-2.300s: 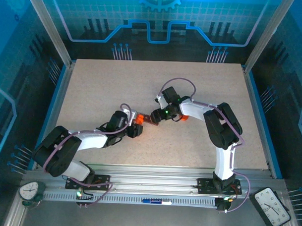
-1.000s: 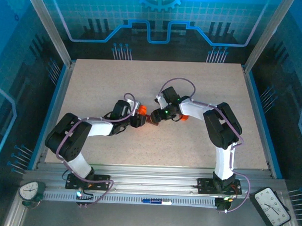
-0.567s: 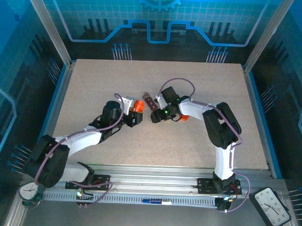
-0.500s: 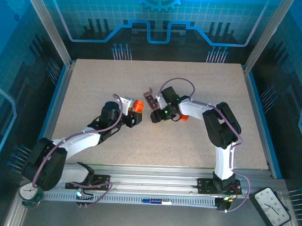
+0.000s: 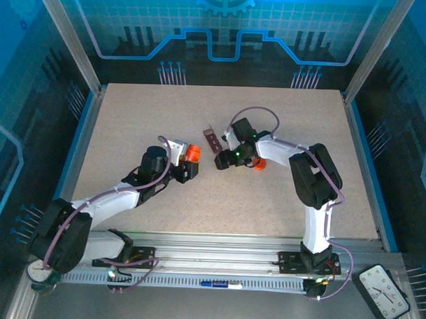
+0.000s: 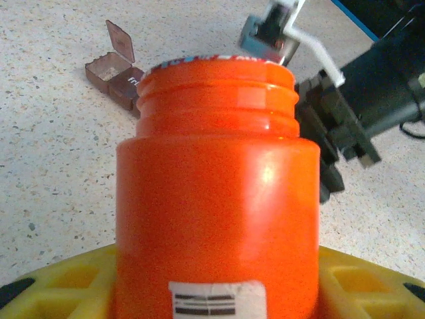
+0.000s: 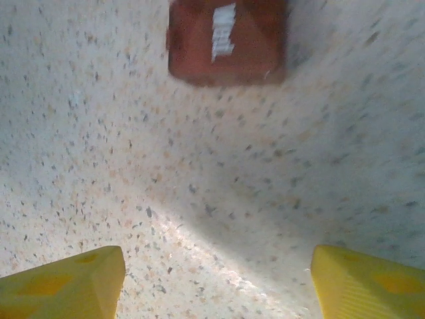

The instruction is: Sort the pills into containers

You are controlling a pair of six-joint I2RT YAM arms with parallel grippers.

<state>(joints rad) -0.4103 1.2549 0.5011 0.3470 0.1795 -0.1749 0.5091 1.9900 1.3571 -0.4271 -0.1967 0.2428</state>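
Top external: left gripper (image 5: 189, 161) is clamped on the orange translucent plastic cylindrical bottle (image 5: 193, 152), left of centre over the speckled beige matte tabletop (image 5: 130, 114). The small dark reddish-brown plastic container strip (image 5: 213, 140), a row of square compartments, lies flat on the table just beyond the bottle and just beside the right gripper (image 5: 222, 160), apart from both.

Left wrist view: the bottle (image 6: 216, 199) sits between my yellow fingers (image 6: 66, 282). Its threaded neck is bare with no cap, the wall is smooth and glossy, and there is a white label low down. I judge it's held with the mouth aimed toward the strip (image 6: 114, 70) so pills can be tipped in. One end compartment has its thin hinged lid standing up. I can't see any pills.

Right wrist view: right gripper (image 7: 216, 276) is released, yellow fingertips (image 7: 66, 279) spread wide with bare table between them, nothing gripped. The strip's end (image 7: 228, 40) lies ahead, with blurred white lettering on its lid. My guess is it hovers there to steady or reposition the strip.
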